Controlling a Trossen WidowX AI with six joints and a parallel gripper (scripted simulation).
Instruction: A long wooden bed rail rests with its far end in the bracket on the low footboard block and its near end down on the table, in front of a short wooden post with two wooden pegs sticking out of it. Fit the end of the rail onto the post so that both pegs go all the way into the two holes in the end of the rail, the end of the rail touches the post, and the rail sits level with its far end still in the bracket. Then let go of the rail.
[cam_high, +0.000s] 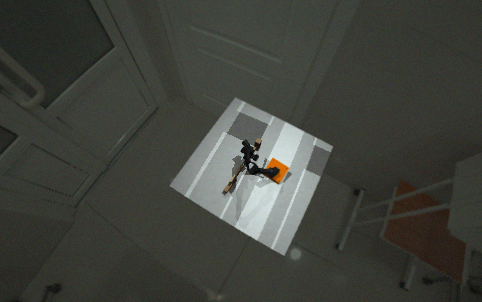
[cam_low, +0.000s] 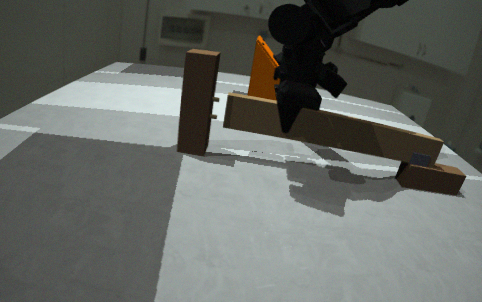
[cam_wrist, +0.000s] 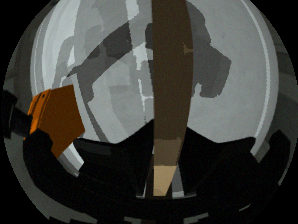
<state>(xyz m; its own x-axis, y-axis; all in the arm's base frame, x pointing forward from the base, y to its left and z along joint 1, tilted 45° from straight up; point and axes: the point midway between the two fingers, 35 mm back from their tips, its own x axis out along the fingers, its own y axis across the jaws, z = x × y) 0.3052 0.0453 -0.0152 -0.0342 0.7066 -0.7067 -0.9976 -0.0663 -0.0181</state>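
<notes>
The wooden rail (cam_low: 350, 131) (cam_wrist: 172, 75) (cam_high: 234, 179) is held up off the table at its near end. Its far end sits in the bracket (cam_low: 421, 159) on the footboard block (cam_low: 432, 178). The post (cam_low: 198, 102) (cam_high: 258, 143) stands upright, with an upper peg (cam_low: 216, 99) and a lower peg (cam_low: 214, 117) pointing at the rail's end. A small gap separates peg tips and rail. The rail slopes down towards the block in the exterior view; whether it is level is hard to tell. My gripper (cam_low: 286, 128) (cam_wrist: 162, 123) is shut on the rail, nearer the post end. The holes are hidden.
An orange panel (cam_low: 263, 72) (cam_wrist: 61, 117) (cam_high: 280, 165) stands behind the rail, by the arm's base. The arm reaches over the rail from that side. Shadows of the arm and rail fall across the striped table (cam_low: 300, 250).
</notes>
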